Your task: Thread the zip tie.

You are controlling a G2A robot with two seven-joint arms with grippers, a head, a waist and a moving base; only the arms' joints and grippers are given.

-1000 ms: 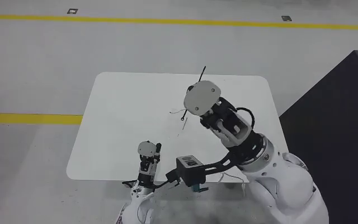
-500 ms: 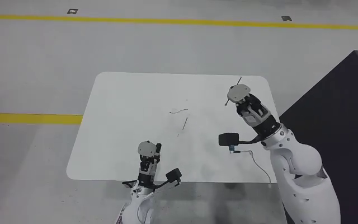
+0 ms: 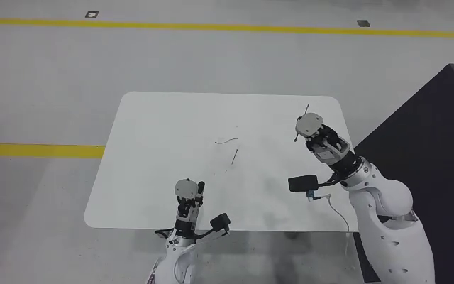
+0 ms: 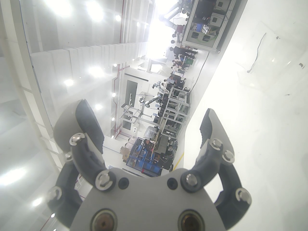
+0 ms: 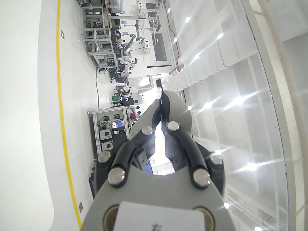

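Observation:
My right gripper (image 3: 310, 126) hangs over the right edge of the white table (image 3: 163, 142), shut on a black zip tie (image 3: 306, 108) whose ends stick out on both sides. In the right wrist view the fingers (image 5: 176, 108) are pressed together on the tie, and its square head (image 5: 159, 82) juts past the tips. A thin dark zip tie (image 3: 227, 140) lies curved near the table's middle, also seen in the left wrist view (image 4: 257, 51). My left gripper (image 4: 149, 121) is open and holds nothing; it points upward at the table's near edge (image 3: 188, 189).
A short dark strip (image 3: 233, 157) lies just nearer than the curved tie. A black block on a cable (image 3: 303, 183) hangs by the right arm. A dark wall (image 3: 425, 121) borders the table's right side. Yellow floor lines run behind and to the left.
The right arm swung from over the table's middle to its right edge, carrying the black zip tie. The left arm stayed still.

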